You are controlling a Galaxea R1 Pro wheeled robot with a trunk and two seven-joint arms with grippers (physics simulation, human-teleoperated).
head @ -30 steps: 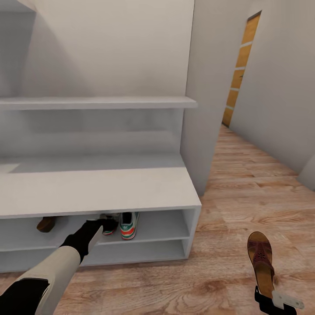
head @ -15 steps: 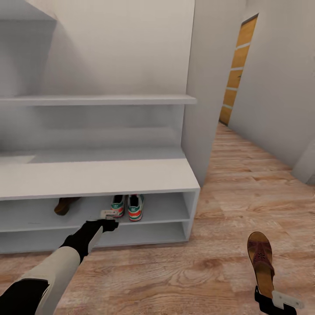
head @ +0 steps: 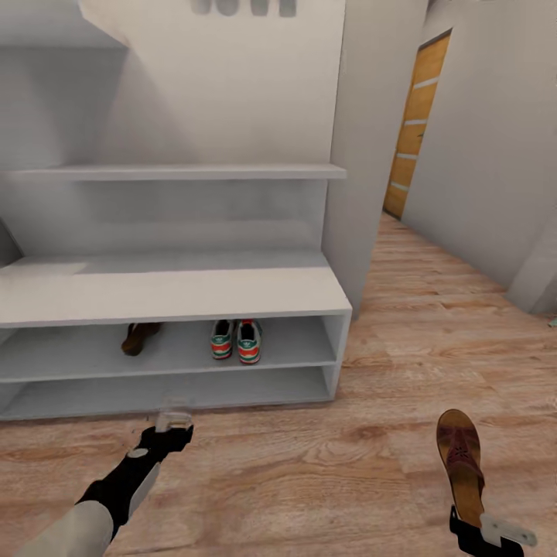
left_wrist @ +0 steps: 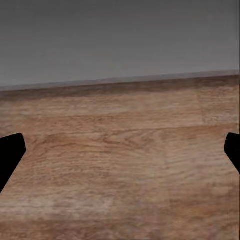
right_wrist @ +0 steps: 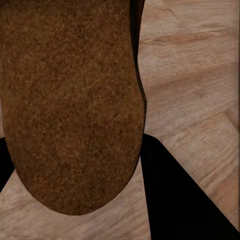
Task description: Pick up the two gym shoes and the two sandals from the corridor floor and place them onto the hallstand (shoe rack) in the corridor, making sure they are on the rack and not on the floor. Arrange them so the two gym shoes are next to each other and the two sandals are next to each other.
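**Head view first: two sneakers on the rack, one sandal in the right gripper**

Head view: the left arm reaches forward and low from the bottom left corner. Its sleeve is pale, then black near the wrist. The left gripper (head: 173, 411) hangs just above the corridor floor (head: 309, 480), right in front of the hallstand (head: 166, 298). Its pale fingers are spread apart and hold nothing. The two gym shoes (head: 237, 340) stand side by side, touching, on the upper of the two low open shelves, heels facing out. One brown sandal on the shelf (head: 139, 337) lies on that same shelf, near the sneakers but apart from them, on their left. The right gripper (head: 487, 534) sits at the bottom right corner. It pinches the heel end of the held sandal (head: 462, 460), which points forward and lies flat over the floor. A wooden door (head: 414, 124) stands far down the corridor.

Left wrist view: two black fingertips (left_wrist: 10, 155) show at the far sides, wide apart. Between them is bare wood floor (left_wrist: 120, 165), and past it the grey bottom shelf of the hallstand.

Right wrist view: the brown sole of the held sandal (right_wrist: 70, 100) is very close to the camera. One black finger (right_wrist: 185, 200) lies just beside its rounded end, with wood floor (right_wrist: 195, 75) beyond.
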